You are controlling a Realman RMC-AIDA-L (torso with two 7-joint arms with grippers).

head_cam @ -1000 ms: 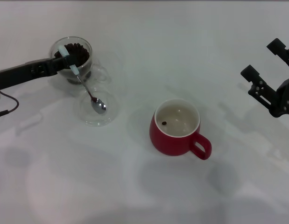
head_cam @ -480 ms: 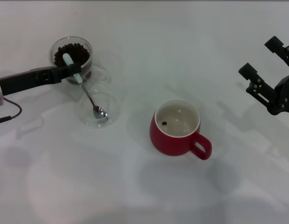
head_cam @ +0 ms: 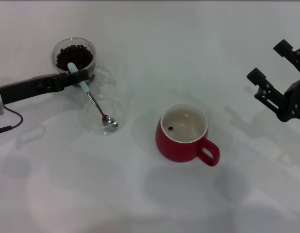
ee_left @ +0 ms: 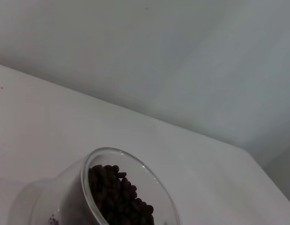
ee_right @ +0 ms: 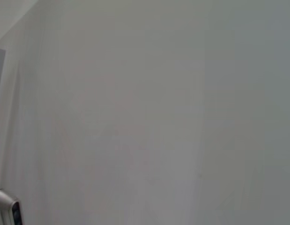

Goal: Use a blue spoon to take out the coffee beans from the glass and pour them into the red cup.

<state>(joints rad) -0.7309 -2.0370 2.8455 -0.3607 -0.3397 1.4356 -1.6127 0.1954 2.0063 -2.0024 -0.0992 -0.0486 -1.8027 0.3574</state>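
The left end effector reaches in from nine o'clock of the head view as a long, dark, nearly level arm. Its tips are pinched on the pale-blue handle of the blue spoon, a small teaspoon with a shiny metal neck and bowl. The handle's top sits just in front of the small clear double-walled glass at ten o'clock. The spoon slants down toward five o'clock, and its bowl lies over a flat clear glass saucer just below the glass. Whether the bowl touches the saucer is hard to tell, and the saucer's rim is faint against the white table.

The glass holds a heap of dark coffee beans. The rounded glossy red cup stands near centre, toward four o'clock of the spoon and well apart from it, handle pointing to four o'clock. One dark bean lies on its cream inside.

The right end effector hangs at three o'clock, partly cut off by the edge, fingers spread wide.

The left wrist view shows only the glass, cut off at the edge, with its beans, and none of the spoon or the fingers. The right wrist view shows little but blank pale surface.
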